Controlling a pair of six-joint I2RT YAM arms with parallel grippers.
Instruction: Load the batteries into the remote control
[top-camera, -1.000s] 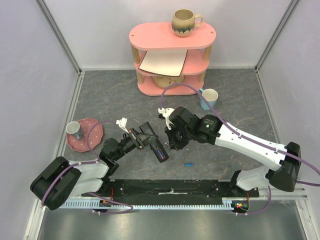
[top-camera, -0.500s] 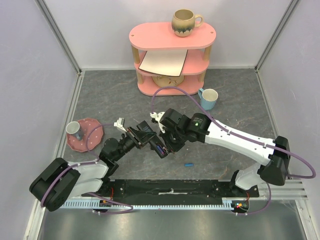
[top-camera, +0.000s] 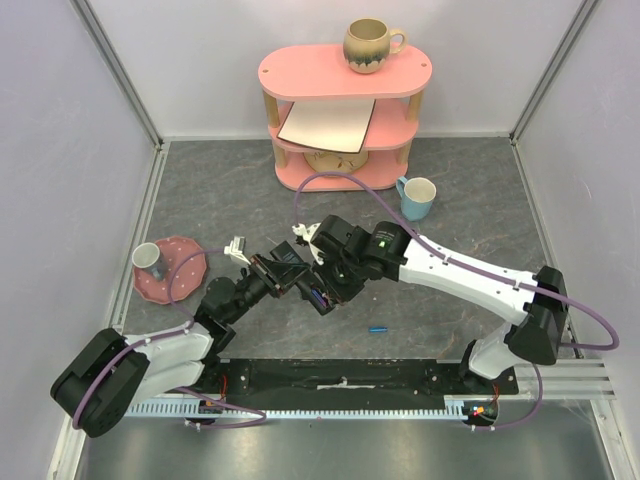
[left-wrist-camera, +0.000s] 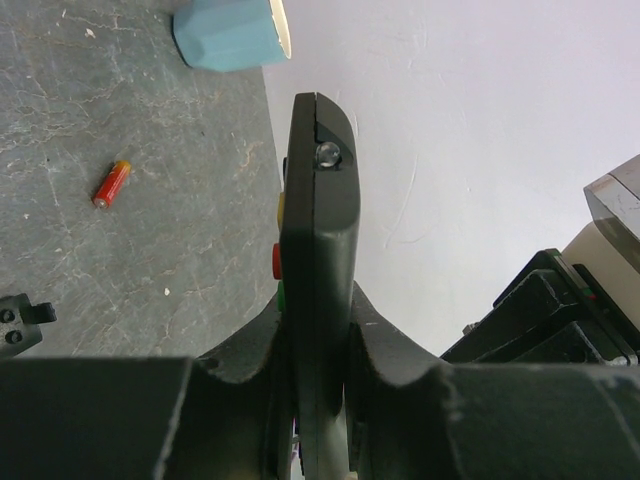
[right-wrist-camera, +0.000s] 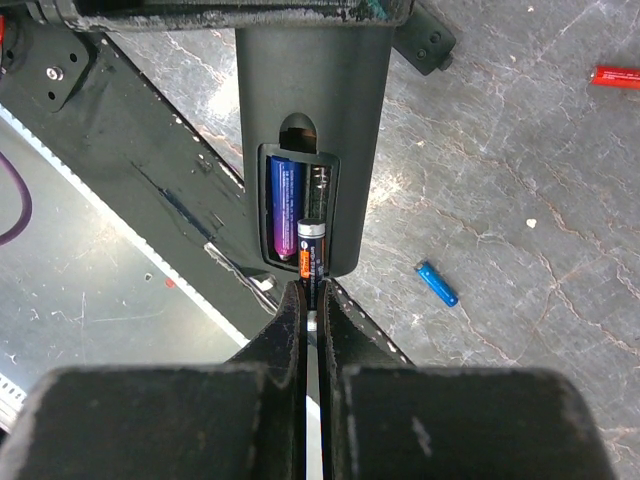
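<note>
Top external view: our left hand (top-camera: 292, 272) and right hand (top-camera: 337, 287) meet over the middle of the grey surface (top-camera: 470, 230). The black remote control (top-camera: 320, 298) sits between them, lifted clear in the left hand's grip. A small blue cylinder (top-camera: 377, 328) lies apart, nearer the arm bases.

Left wrist view: we see the remote control edge-on and upright, its coloured buttons facing left. Our left fingers are closed narrow on its lower end. A red cell (left-wrist-camera: 111, 184) lies on the surface, and a light blue mug (left-wrist-camera: 228, 35) stands beyond it.

Right wrist view: the remote's back faces us with its battery compartment (right-wrist-camera: 300, 210) open. One battery (right-wrist-camera: 285, 205) is seated in the left slot. The empty bay (right-wrist-camera: 323, 190) beside it shows its spring. Our right hand is pinched tight on the second battery (right-wrist-camera: 311, 248), whose nose sits past the compartment's near edge.

We judge the step in hand to be seating this last cell. To do it well, we should line the cell's axis up with the empty bay and push its end against the spring. Then we tip the rear down flat. The left hand must brace against that push. Polarity marks are too small to read.
</note>
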